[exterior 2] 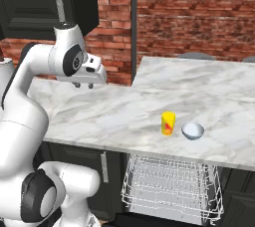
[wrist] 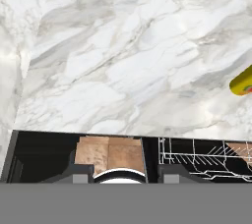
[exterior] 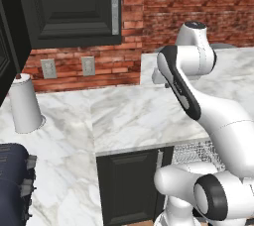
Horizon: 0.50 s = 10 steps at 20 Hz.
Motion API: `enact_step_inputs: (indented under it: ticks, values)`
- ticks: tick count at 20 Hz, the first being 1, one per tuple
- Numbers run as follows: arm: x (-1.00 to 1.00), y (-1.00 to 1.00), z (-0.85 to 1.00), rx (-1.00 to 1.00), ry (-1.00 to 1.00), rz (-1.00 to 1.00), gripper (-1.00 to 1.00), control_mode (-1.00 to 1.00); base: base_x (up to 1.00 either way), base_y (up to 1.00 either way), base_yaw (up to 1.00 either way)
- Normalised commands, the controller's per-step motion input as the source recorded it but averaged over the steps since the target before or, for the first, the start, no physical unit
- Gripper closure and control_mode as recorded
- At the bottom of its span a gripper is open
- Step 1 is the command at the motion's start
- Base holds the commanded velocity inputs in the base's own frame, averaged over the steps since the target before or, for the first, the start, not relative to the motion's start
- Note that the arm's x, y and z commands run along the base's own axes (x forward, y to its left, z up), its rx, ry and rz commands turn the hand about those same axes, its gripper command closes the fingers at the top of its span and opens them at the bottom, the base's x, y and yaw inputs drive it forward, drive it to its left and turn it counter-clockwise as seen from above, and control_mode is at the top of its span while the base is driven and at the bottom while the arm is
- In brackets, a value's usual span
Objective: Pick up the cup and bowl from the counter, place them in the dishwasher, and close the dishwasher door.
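Nothing was yet loaded: the cup (exterior 2: 168,123) and the bowl (exterior 2: 192,131) stood side by side on the counter (exterior 2: 114,114) above the pulled-out dishwasher (exterior 2: 172,186) rack, while the gripper (exterior 2: 83,85), empty and part-open, hovered well apart from them.

wall: red brick (exterior 2: 199,12); upper cabinets: black (exterior: 69,7); outlets (exterior: 48,68)

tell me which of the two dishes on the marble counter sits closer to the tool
The yellow cylindrical cup. It stands upright on the white marble counter, on the side towards the tool; the small pale blue-grey bowl sits just beyond it, farther away.
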Motion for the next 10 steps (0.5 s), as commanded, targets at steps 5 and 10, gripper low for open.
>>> enact_step_inputs:
  ticks: [5, 10]
  values:
    - [0.00, -0.09, 0.00, 0.00, 0.00, 0.00, -1.00, -1.00, 0.00, 0.00, 0.00]
    - [0.00, -0.21, 0.00, 0.00, 0.00, 0.00, -1.00, -1.00, 0.00, 0.00, 0.00]
